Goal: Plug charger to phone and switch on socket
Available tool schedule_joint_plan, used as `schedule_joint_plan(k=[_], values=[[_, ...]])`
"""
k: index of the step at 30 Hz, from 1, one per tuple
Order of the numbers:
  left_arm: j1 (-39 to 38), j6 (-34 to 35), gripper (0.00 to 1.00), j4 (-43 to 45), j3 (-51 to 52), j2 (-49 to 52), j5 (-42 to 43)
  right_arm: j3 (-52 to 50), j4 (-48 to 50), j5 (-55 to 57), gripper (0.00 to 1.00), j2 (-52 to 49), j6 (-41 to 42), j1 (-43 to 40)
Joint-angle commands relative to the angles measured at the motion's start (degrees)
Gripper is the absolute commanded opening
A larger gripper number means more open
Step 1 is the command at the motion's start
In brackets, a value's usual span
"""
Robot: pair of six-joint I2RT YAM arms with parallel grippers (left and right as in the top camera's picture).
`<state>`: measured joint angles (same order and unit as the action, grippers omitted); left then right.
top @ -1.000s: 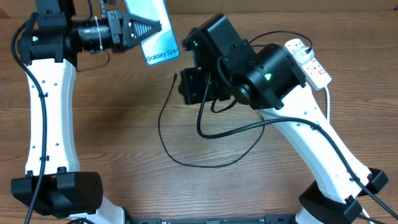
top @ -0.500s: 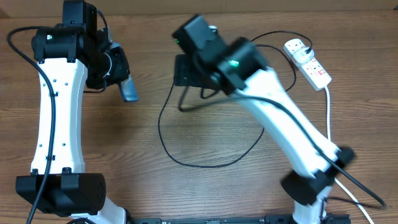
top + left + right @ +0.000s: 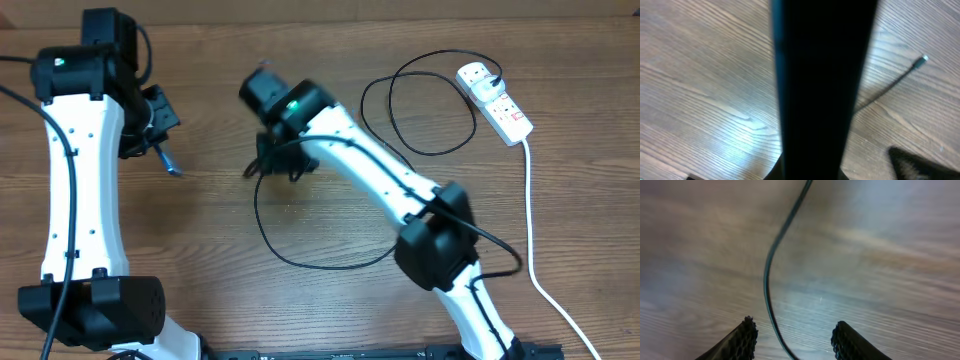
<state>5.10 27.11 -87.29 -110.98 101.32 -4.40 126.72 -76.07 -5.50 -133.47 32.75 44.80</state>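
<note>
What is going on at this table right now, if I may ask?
The left gripper is shut on the phone, holding it edge-on off the table. The right gripper is open over the charger cable, which runs ungripped between its fingers. The connector tip lies free on the table, so the phone is not plugged in yet. The socket lies untouched.

The charger [image 3: 320,267] loops on the table [image 3: 200,260], left of the socket [image 3: 497,100].

Robotics lab — robot arm [image 3: 75,200] at wooden table [image 3: 200,250]
</note>
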Motion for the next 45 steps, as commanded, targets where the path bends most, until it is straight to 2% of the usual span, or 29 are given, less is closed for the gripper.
schedule_joint_plan(k=[1, 3, 8, 17, 29, 32, 39, 41, 43, 45], values=[[0.61, 1.42, 0.04, 0.09, -0.76, -0.15, -1.53, -3.39, 1.51, -0.94, 0.53, -2.82, -2.14, 4.83], [0.61, 1.42, 0.04, -0.13, -0.76, -0.15, -1.55, -4.46, 2.82, 1.9, 0.67, -3.19, -0.66, 6.54], [0.63, 1.4, 0.04, -0.94, -0.76, -0.15, -1.57, -6.51, 4.83, 3.5, 0.67, -3.19, 1.77, 8.46], [2.29, 1.42, 0.04, -0.72, -0.76, -0.15, -1.53, -11.89, 5.88, 3.19, 0.43, -3.21, 3.19, 8.83], [2.82, 1.25, 0.04, -0.72, -0.76, -0.15, -1.53, -16.52, 3.52, -1.68, 0.25, -3.21, 3.48, 9.16], [2.8, 1.25, 0.04, -0.7, -0.76, -0.15, -1.51, -16.37, 3.28, -3.48, 0.23, -3.17, 3.28, 9.25], [2.82, 1.25, 0.04, -0.07, -0.76, -0.15, -1.53, -8.37, -2.32, -3.58, 0.24, -3.17, 2.75, 7.76], [2.82, 1.25, 0.04, 0.22, -0.76, -0.15, -1.53, -5.31, -3.04, -3.67, 0.29, -3.17, 1.66, 7.58], [2.82, 1.25, 0.04, 0.31, -0.76, -0.15, -1.53, -3.02, -3.34, -3.93, 0.37, -3.17, -0.17, 7.74], [2.82, 1.25, 0.04, 0.33, -0.76, -0.15, -1.53, -2.51, -2.64, -4.92, 0.55, -3.17, -2.49, 8.55]])
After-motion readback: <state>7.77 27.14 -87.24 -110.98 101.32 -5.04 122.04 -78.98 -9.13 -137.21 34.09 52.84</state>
